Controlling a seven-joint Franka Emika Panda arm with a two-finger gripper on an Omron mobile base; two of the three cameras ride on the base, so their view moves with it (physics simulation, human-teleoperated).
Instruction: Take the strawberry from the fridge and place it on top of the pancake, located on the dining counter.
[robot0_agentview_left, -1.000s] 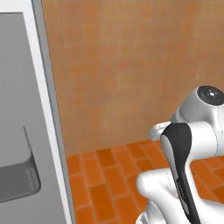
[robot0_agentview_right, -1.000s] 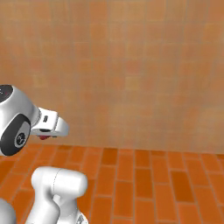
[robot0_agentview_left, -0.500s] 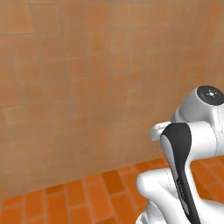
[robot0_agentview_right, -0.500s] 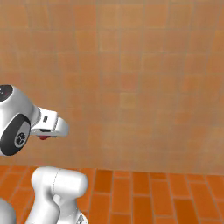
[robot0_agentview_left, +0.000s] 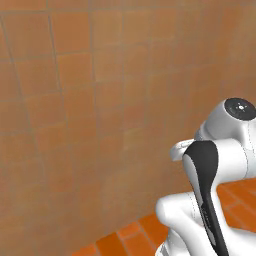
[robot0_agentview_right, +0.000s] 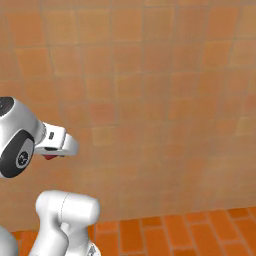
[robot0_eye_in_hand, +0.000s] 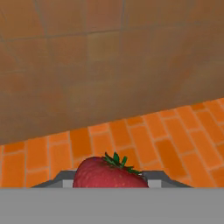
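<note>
The strawberry (robot0_eye_in_hand: 105, 173), bright red with a green leafy cap, sits between my gripper's (robot0_eye_in_hand: 109, 182) grey fingertips at the bottom of the hand view, and the gripper is shut on it. In the right base view the white hand (robot0_agentview_right: 56, 141) juts out to the right at mid-height, with a sliver of the red strawberry (robot0_agentview_right: 50, 157) under it. The hand points at an orange tiled wall and brick floor. The fridge, the pancake and the dining counter are out of view.
An orange-brown tiled wall (robot0_agentview_right: 150, 100) stands close in front of the base. Orange brick floor (robot0_agentview_right: 200, 230) runs along its foot. My own arm's white links (robot0_agentview_left: 220, 165) rise at the lower right of the left base view.
The whole picture has shifted, so the base has moved. The grey fridge side slid out of the left base view, leaving wall. The arm's pose and its grip on the strawberry are unchanged.
</note>
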